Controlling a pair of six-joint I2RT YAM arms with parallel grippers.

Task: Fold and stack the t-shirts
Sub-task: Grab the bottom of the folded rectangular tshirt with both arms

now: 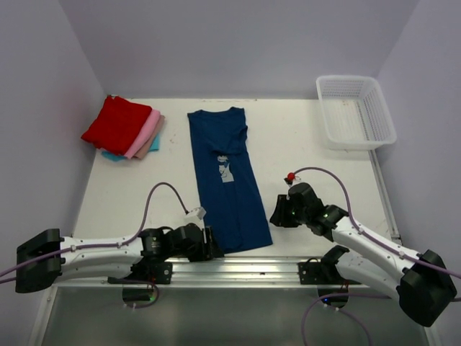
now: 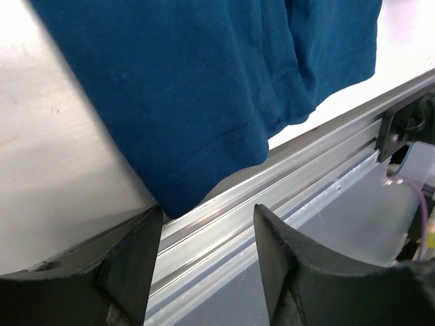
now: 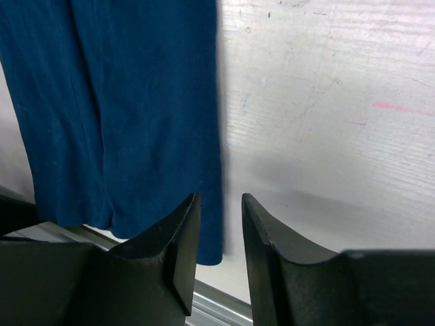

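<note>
A navy t-shirt (image 1: 223, 180), folded into a long strip with its pale print (image 1: 225, 168) showing, lies mid-table with its hem at the near edge. My left gripper (image 1: 214, 244) is low at the hem's left corner. In the left wrist view the left gripper (image 2: 209, 208) is open and holds nothing, and the navy cloth (image 2: 190, 88) ends just above the left fingertip. My right gripper (image 1: 276, 215) is at the hem's right corner. In the right wrist view the right gripper (image 3: 221, 195) has jaws narrowly apart, with the shirt's right edge (image 3: 122, 102) lying in line with the gap. Folded red (image 1: 117, 124), pink (image 1: 144, 137) and teal (image 1: 112, 155) tees are stacked at the back left.
A white mesh basket (image 1: 355, 112) stands at the back right corner. An aluminium rail (image 1: 245, 268) runs along the near table edge right under the shirt's hem, and it also shows in the left wrist view as the rail (image 2: 292, 176) beneath the jaws.
</note>
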